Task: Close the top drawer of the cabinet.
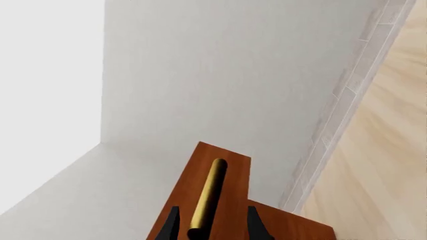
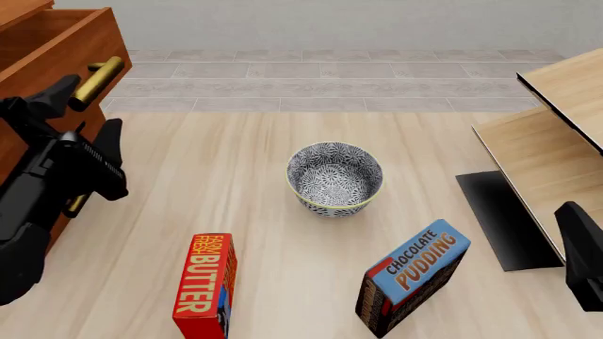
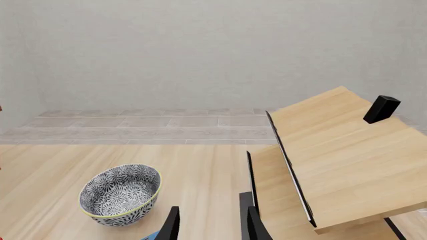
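The reddish-brown cabinet (image 2: 14,8) stands at the far left. Its top drawer (image 2: 66,51) is pulled out, and the brass bar handle (image 2: 99,76) faces the floor space. My left gripper (image 2: 92,103) is open at that handle. In the left wrist view the handle (image 1: 208,192) runs between the two black fingers (image 1: 171,226) on the drawer front (image 1: 230,167), with a gap on each side. Only part of my right gripper (image 2: 582,254) shows at the lower right. The right wrist view shows the right gripper (image 3: 212,226) open, with nothing between the fingers.
A patterned bowl (image 2: 335,176) sits in the middle of the floor. A red butter box (image 2: 205,286) and a blue chocolate pudding box (image 2: 412,277) stand nearer. Pale wood furniture with black edges (image 2: 551,141) fills the right side. A lower brass handle (image 2: 75,205) peeks from behind the left arm.
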`<move>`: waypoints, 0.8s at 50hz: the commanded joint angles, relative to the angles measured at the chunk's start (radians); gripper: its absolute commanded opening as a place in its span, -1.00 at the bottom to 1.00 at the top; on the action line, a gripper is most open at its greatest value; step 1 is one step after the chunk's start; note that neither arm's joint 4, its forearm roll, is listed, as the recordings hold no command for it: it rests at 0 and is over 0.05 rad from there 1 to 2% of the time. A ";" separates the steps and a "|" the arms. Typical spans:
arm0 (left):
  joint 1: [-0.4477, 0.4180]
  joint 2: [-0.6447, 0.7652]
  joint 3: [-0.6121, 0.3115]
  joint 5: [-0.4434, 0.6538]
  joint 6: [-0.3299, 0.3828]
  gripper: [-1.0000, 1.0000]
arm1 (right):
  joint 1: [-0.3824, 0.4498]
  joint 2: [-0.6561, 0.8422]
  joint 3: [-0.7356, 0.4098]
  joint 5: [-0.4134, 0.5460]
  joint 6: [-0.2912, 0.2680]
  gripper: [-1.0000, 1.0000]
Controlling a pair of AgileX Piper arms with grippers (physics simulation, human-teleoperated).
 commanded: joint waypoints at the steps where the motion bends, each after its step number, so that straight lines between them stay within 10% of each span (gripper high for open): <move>1: 0.013 0.025 -0.001 0.003 0.002 1.00 | -0.001 0.000 0.000 -0.001 0.003 1.00; 40: 0.086 0.057 -0.022 -0.003 0.034 1.00 | 0.000 0.000 -0.006 -0.001 0.003 1.00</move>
